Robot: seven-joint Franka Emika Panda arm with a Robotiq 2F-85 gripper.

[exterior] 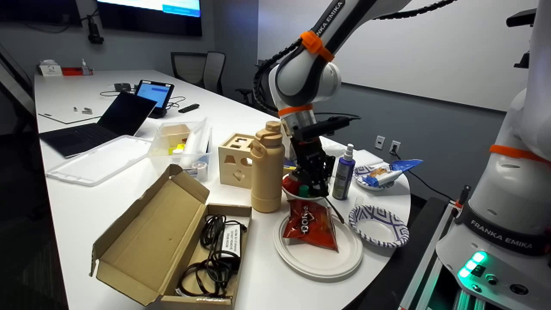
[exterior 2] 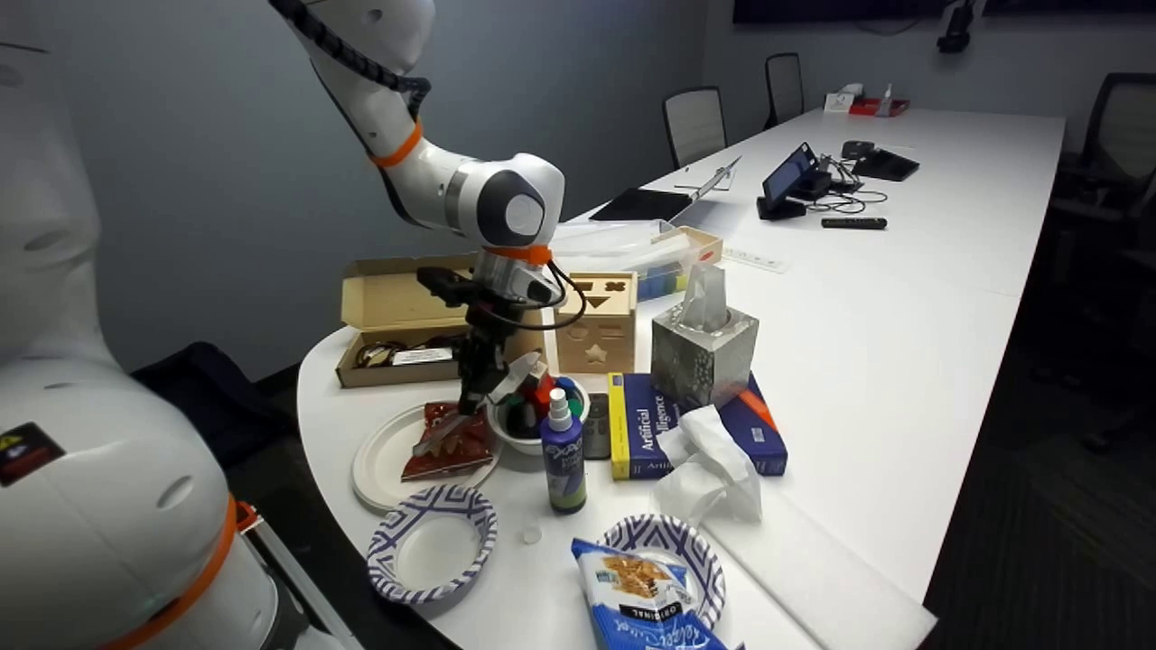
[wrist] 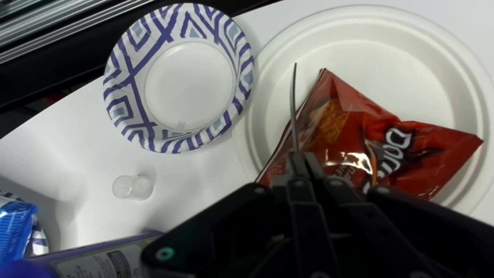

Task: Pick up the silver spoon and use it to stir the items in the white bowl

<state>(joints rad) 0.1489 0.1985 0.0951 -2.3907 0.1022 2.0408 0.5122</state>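
Spoon (wrist: 293, 114) is pinched in the gripper (wrist: 302, 162), its thin end pointing toward the frame's top in the wrist view; right of it, the bag (wrist: 353, 141) lies on the plate (wrist: 409, 69). The bowl (exterior 2: 521, 443), holding the items (exterior 2: 543, 390), sits below mid-frame in an exterior view, near the gripper.

White table (exterior 2: 867, 361) with cardboard box (exterior: 146, 241), tan bottle (exterior: 267, 172), wooden cube (exterior 2: 594, 336), white bowl (exterior 2: 517, 441), plate (exterior: 314, 260), spray bottle (exterior 2: 567, 465).
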